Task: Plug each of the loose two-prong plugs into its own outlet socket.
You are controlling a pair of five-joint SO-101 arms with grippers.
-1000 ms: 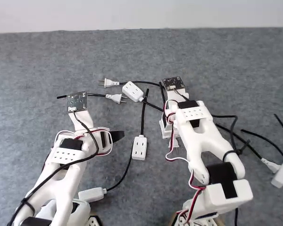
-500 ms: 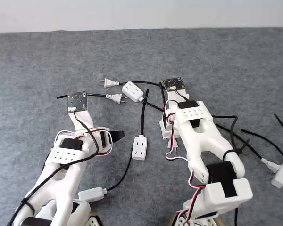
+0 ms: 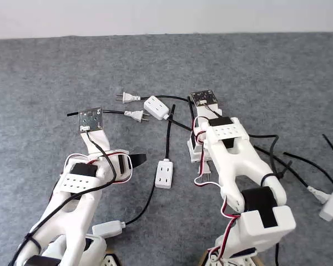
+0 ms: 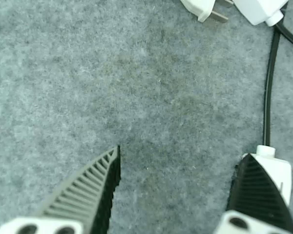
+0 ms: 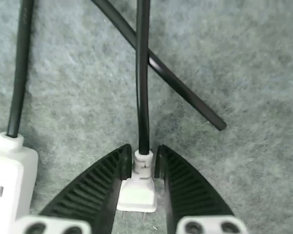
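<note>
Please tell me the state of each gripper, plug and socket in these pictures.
left gripper: open, empty.
right gripper: part shut about a plug, not yet closed on it.
plug between the right fingers: not yet gripped, not plugged in.
farthest plug: loose, prongs bare.
second plug: loose, prongs bare.
far socket: nothing plugged in.
near socket: nothing plugged in.

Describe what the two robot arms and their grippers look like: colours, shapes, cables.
Both the left arm and right arm are blocky white plastic shells with black motors at the joints. Red, white and black wires loop along them, and a small dark square camera board sits at each wrist. The left gripper and right gripper have tapering black fingers with ribbed inner faces.
</note>
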